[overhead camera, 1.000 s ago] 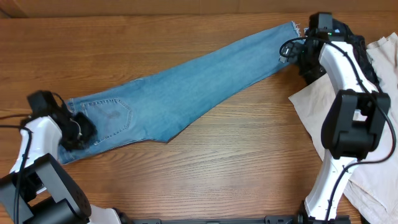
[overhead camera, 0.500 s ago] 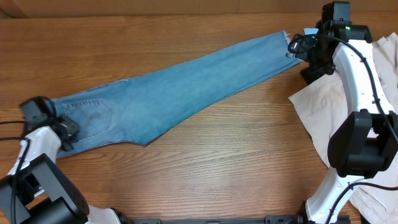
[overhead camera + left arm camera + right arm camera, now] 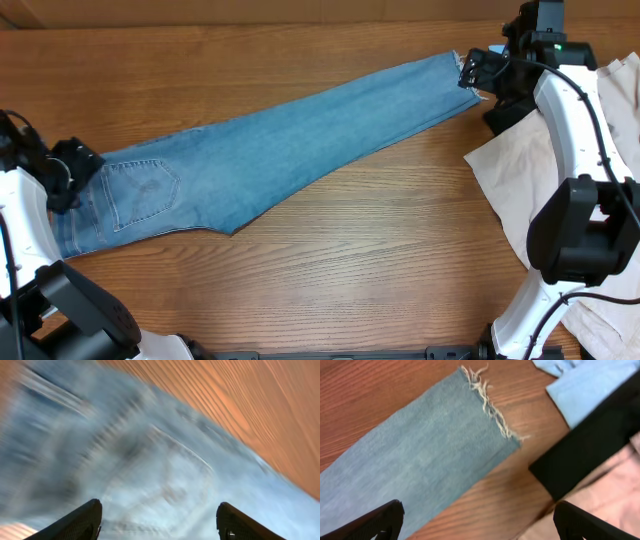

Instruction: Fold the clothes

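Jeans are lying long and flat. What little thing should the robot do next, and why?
Probably lower the open right gripper and pinch the frayed hem just ahead, to carry it toward the waist. The jeans lie stretched flat, and the left gripper is open too, holding nothing.

Showing faded light blue all along the jeans [image 3: 280, 150], paling into whitish threads at the frayed hem [image 3: 490, 405]. Carrying pale stitched lines on the back pocket [image 3: 143, 195]. Glowing warm reddish-brown with darker grain streaks across the table [image 3: 350, 280]. Displaying plain beige on the big garment [image 3: 500, 175], with a black cloth [image 3: 590, 455] and a small sky-blue cloth [image 3: 592, 385] beside the hem, both unpatterned. Wearing white shells and black joints on the arms [image 3: 565, 100].
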Tool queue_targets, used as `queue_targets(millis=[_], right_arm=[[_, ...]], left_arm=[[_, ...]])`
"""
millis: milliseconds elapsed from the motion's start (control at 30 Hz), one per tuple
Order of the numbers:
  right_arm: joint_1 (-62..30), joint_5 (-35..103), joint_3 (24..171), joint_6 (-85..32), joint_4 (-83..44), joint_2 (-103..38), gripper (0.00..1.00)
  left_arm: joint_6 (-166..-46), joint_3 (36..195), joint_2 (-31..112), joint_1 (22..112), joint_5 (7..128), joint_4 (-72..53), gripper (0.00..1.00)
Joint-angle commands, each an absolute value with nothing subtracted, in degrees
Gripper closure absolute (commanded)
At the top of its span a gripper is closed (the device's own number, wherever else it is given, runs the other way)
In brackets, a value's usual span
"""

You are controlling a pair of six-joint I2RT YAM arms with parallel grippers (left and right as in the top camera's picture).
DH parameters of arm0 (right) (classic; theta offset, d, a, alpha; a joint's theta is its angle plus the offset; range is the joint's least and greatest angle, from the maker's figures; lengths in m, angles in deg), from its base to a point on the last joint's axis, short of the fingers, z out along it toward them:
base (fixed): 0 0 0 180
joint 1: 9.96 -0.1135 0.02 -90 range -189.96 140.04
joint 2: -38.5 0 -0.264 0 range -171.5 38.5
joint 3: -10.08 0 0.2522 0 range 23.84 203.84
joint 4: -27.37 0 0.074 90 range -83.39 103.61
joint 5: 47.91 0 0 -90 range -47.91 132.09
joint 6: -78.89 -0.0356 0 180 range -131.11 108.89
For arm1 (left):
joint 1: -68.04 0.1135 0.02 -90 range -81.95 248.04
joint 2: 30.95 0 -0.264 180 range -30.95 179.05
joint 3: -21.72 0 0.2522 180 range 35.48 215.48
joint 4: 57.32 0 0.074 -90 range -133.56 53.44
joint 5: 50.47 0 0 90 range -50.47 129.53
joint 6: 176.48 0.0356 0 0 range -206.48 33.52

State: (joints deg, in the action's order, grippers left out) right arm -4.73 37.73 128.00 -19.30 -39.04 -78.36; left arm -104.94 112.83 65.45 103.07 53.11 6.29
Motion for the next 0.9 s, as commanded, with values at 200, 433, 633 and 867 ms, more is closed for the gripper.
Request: queue_targets(millis=[200, 433, 633, 867], right_arm=[[-4.4, 38.5, 126.8, -17.3, -28.2, -89.4, 0.00], [-4.1, 38.9, 126.8, -17.5, -21.4, -94.2, 0.00], [-4.1, 39.0, 126.8, -18.6, -18.3, -96.2, 0.03], [-4.1, 37.5, 126.8, -18.6, -17.9, -99.6, 0.14]], left_arm=[[-100.5, 113.3, 65.4, 95.9, 59.8, 10.5, 0.23], [-100.4, 113.3, 65.4, 91.8, 55.4, 11.8, 0.21], [-100.4, 113.3, 65.4, 90.0, 55.4, 12.0, 0.21], [-100.4, 113.3, 65.4, 90.0, 55.4, 12.1, 0.22]])
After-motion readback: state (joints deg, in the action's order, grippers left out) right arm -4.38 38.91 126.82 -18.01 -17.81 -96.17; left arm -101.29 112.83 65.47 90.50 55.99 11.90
